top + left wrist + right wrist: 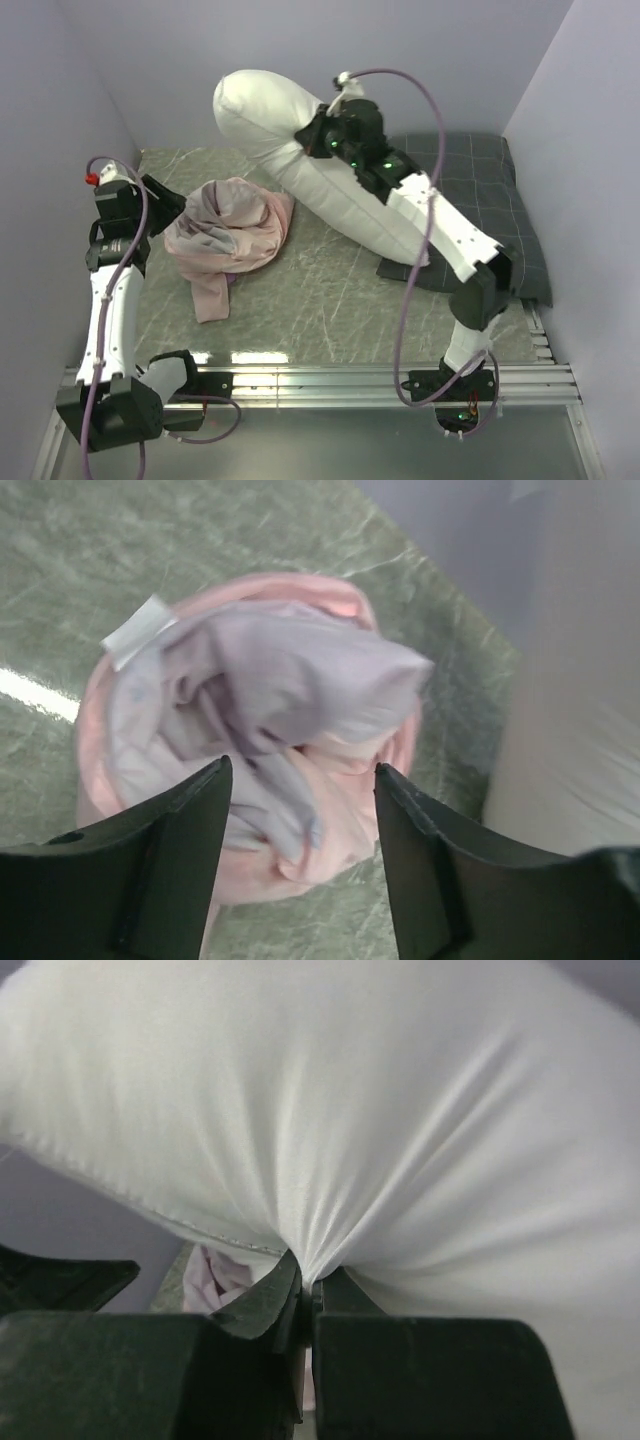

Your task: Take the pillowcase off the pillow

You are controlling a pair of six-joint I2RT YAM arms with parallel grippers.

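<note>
Pillowcase (228, 232) off, crumpled in a heap on the table (330, 285), left of centre. Pillow (262, 112) bare, tilted up far-centre. Right gripper (305, 1285) clenched on a pinch of its cloth. Left gripper (300, 780) spread, empty, over the heap.

The top camera looks down across the table (330, 290) from above its near edge, while both wrist cameras sit close, all three catching the pillowcase (232, 225).
</note>
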